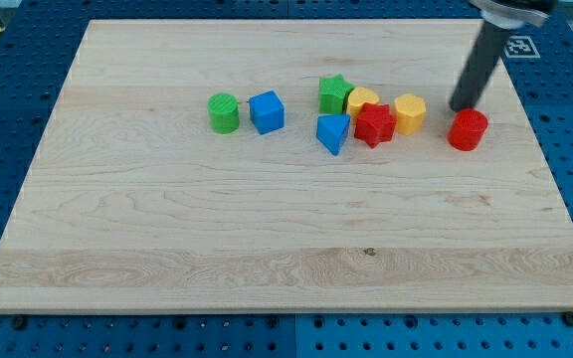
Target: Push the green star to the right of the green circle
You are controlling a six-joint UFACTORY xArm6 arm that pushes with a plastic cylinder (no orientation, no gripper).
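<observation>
Green star (334, 93) sits a little right of the board's middle and nearer the top edge, at the left end of a tight cluster of blocks. Going from the left edge across the wooden board (167, 219): the green circle (223, 112) stands alone, well left of the star; just beside it to the right is the blue cube (267, 111), apart from it by a narrow gap. Next comes the blue triangle (333, 132), below the star and close to it. Touching the star's right side is a yellow block (362, 99), its shape hard to make out, partly hidden by the red star (374, 124) in front of it. The yellow hexagon (410, 113) lies just right of the red star. Further toward the right edge stands the red cylinder (468, 129). My tip (461, 106) rests just above that cylinder's upper left, well apart from the green star; the arm carries only a plain rod, with no claw to open or close.
</observation>
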